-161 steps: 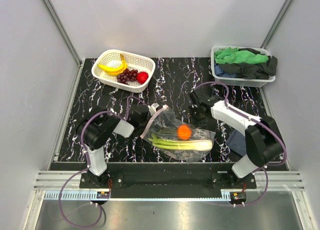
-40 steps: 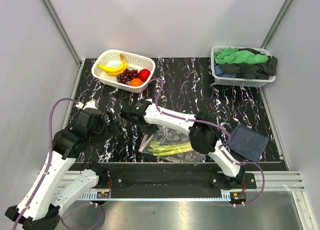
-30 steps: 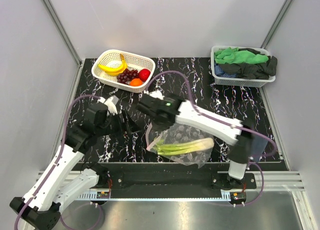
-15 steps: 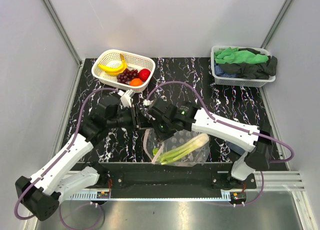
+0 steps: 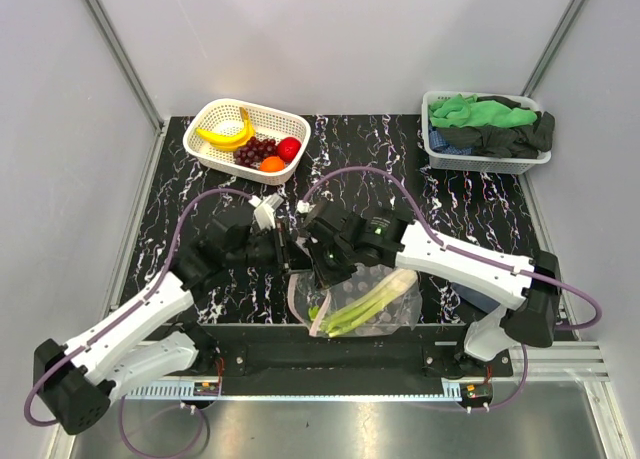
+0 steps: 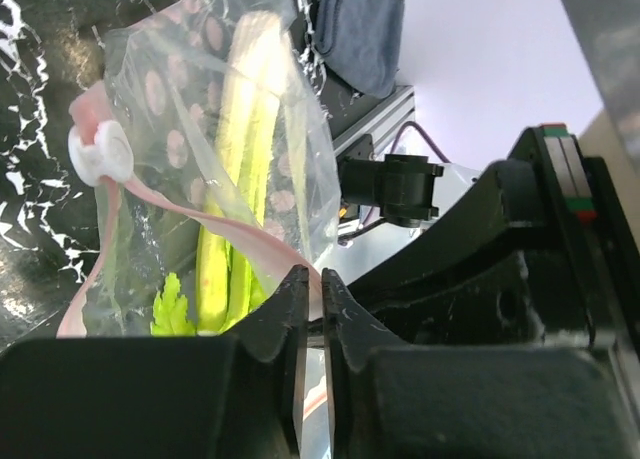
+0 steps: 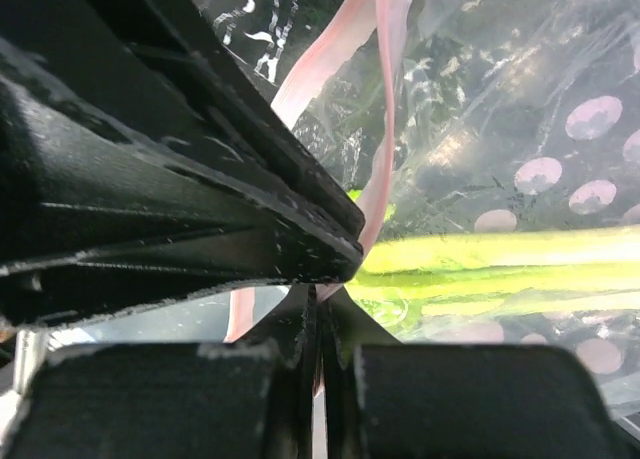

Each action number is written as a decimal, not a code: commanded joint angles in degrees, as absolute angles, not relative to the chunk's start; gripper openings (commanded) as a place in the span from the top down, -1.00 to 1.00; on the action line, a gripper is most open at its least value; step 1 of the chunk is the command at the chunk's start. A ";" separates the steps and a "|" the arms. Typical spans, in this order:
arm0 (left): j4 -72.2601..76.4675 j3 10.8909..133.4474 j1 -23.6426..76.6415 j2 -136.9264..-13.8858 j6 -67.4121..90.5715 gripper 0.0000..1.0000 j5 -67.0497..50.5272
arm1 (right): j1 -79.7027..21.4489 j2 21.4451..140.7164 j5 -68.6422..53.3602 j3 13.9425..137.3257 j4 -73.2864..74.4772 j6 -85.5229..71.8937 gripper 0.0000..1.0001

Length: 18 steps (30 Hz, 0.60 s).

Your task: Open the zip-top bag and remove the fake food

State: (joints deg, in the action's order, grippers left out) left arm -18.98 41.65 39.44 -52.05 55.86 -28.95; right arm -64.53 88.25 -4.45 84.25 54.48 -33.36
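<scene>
Jaws of left gripper [image 6: 312, 297] and right gripper [image 7: 322, 304] each pinch the pink strip [image 7: 388, 29] of the zip-top bag [image 5: 390, 319], well apart from the white basket [image 5: 225, 110]. Pale-green stalks [image 5: 370, 297] lie inside; uneven pulling could slip the thin strip free.

A white basket [image 5: 262, 107] stands back-left on the marbled table [image 5: 370, 149], a cloth-filled basket [image 5: 480, 162] back-right.
</scene>
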 commanded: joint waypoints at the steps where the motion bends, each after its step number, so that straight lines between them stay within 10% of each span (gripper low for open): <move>1: -21.25 42.01 40.25 -46.59 55.37 0.74 -27.35 | -63.55 84.29 -3.69 84.64 48.25 -35.68 1.00; 8: -26.28 41.50 40.17 -41.40 54.84 0.29 -24.96 | -63.46 84.20 -4.74 84.46 47.73 -36.92 1.00; 18: -22.31 39.38 40.17 -52.64 50.28 0.64 -31.20 | -63.46 85.26 -6.25 87.71 46.76 -35.86 1.00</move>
State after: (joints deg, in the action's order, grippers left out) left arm -21.71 40.64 40.01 -48.77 54.35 -30.15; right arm -62.98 86.67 -4.43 84.18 52.77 -35.55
